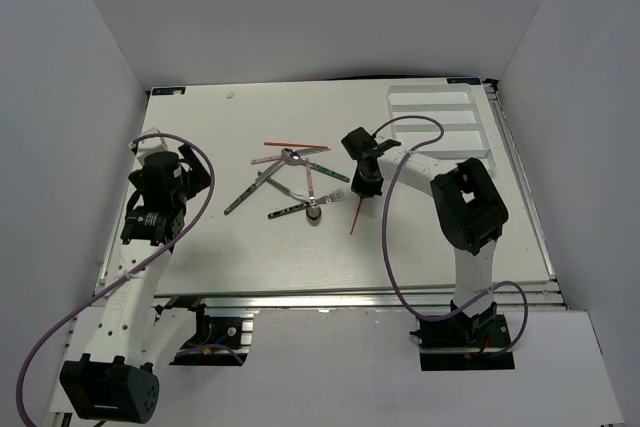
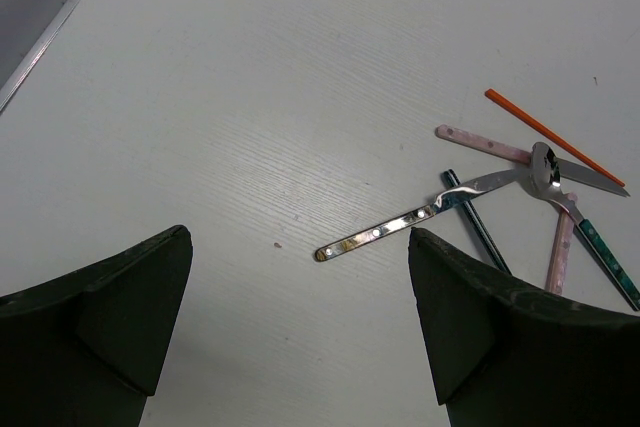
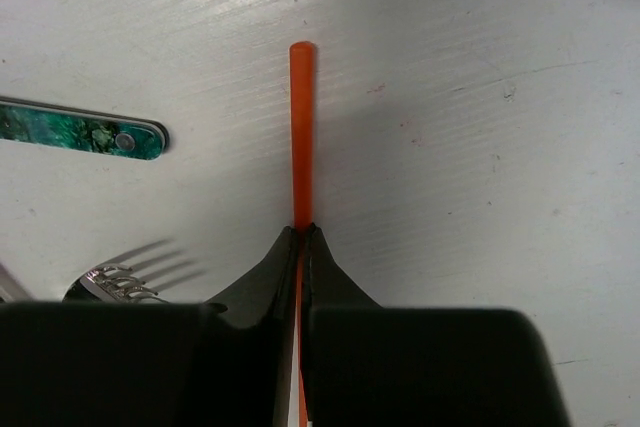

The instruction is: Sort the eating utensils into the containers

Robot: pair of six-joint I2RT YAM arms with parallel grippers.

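My right gripper is shut on a thin orange stick, which juts past the fingertips just above the table. In the top view that gripper is right of the utensil pile and the stick points toward the near edge. The pile holds silver cutlery, pink and green handles and a second orange stick. My left gripper is open and empty, left of a silver handle. The white tray lies at the far right.
A green marbled handle and fork tines lie left of my right fingers. In the left wrist view a spoon bowl lies over a pink-handled knife, and the second orange stick lies beside them. White walls surround the table.
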